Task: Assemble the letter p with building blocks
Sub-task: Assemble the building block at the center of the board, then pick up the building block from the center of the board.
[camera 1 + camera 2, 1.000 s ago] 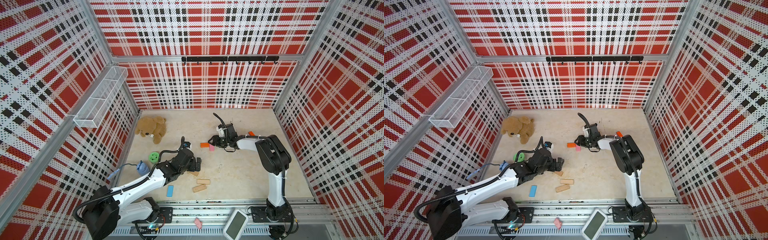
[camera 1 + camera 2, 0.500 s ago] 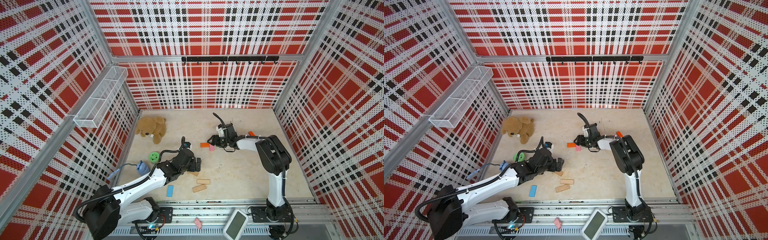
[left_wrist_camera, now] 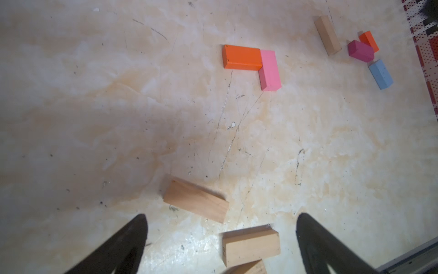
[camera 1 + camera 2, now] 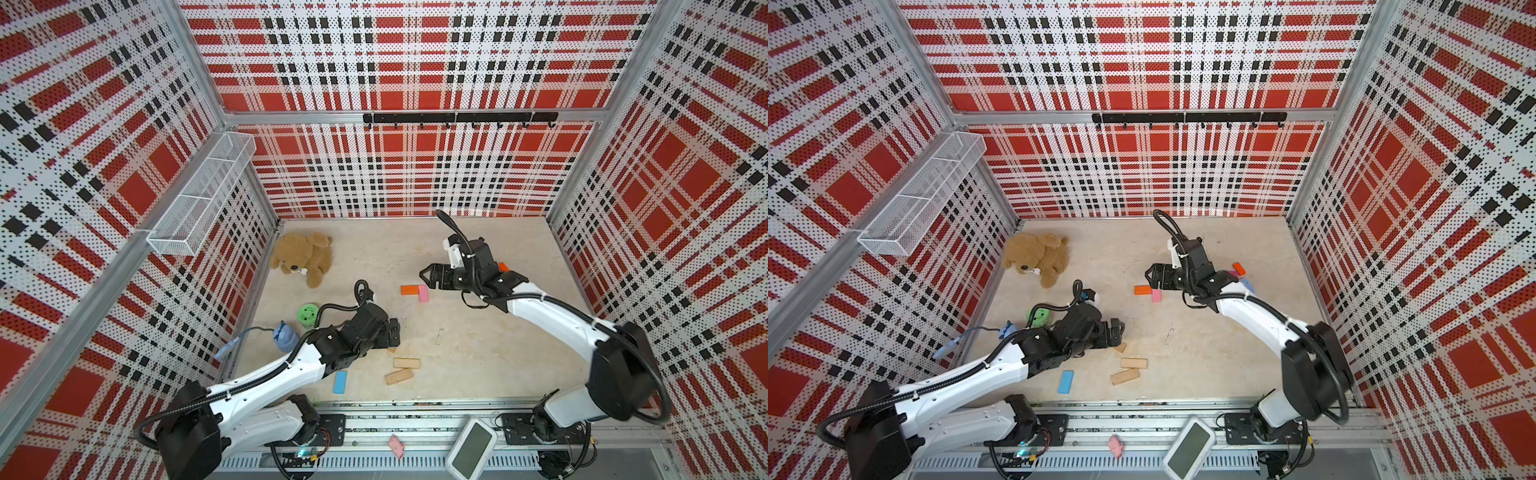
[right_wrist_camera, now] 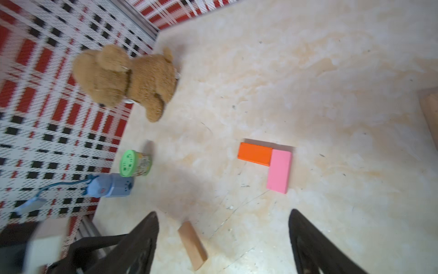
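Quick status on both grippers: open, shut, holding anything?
Left gripper: open, holding nothing.
Right gripper: open, holding nothing; the pink block lies clear of its jaws.

Brown teddy bear (image 4: pixel 303 257) lies on the counter (image 4: pixel 478 374) near the back left corner, close to the plaid side wall. Green-lidded can (image 4: pixel 308 315) sits nearer the front, just beside a blue bottle-shaped toy (image 4: pixel 284 336); the toy's light-blue cord trails toward the wall. White wire basket (image 4: pixel 199 195) hangs on the left wall, split into compartments. Black hook rail (image 4: pixel 457 118) runs across the back wall. On the front rail there's a crumpled pink scrap (image 4: pixel 397 445) and a tilted white device (image 4: pixel 471 446) with a grey screen.
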Controlling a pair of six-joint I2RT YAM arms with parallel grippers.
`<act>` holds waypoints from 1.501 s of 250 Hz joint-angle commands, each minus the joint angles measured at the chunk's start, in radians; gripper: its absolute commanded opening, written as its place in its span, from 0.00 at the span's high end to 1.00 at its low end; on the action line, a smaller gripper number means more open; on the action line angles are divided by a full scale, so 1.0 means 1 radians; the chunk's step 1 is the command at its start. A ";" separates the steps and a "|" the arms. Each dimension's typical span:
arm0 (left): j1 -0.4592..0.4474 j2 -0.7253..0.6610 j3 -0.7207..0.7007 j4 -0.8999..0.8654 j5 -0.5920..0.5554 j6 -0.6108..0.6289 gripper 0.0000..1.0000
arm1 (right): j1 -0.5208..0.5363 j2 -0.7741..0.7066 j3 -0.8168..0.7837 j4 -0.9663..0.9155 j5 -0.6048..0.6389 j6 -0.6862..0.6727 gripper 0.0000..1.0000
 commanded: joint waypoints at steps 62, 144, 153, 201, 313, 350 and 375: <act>-0.074 0.182 -0.078 0.139 -0.100 -0.222 0.01 | 0.021 -0.252 -0.193 -0.077 0.073 0.008 0.01; -0.035 0.412 -0.011 0.235 -0.082 -0.220 0.01 | 0.026 -0.352 -0.227 -0.061 0.073 0.001 0.00; -0.030 0.426 -0.003 0.241 -0.079 -0.220 0.01 | 0.026 -0.353 -0.226 -0.062 0.076 -0.001 0.00; -0.008 0.520 0.057 0.267 -0.054 -0.196 0.01 | 0.027 -0.347 -0.224 -0.064 0.085 -0.005 0.00; -0.114 0.418 0.047 0.074 -0.354 -0.104 0.19 | 0.031 -0.343 -0.222 -0.063 0.088 -0.012 0.00; -0.181 0.374 -0.009 0.120 -0.374 -0.152 0.32 | 0.055 -0.324 -0.209 -0.071 0.108 -0.016 0.00; -0.209 0.411 0.011 0.120 -0.386 -0.176 0.33 | 0.061 -0.321 -0.204 -0.079 0.120 -0.025 0.00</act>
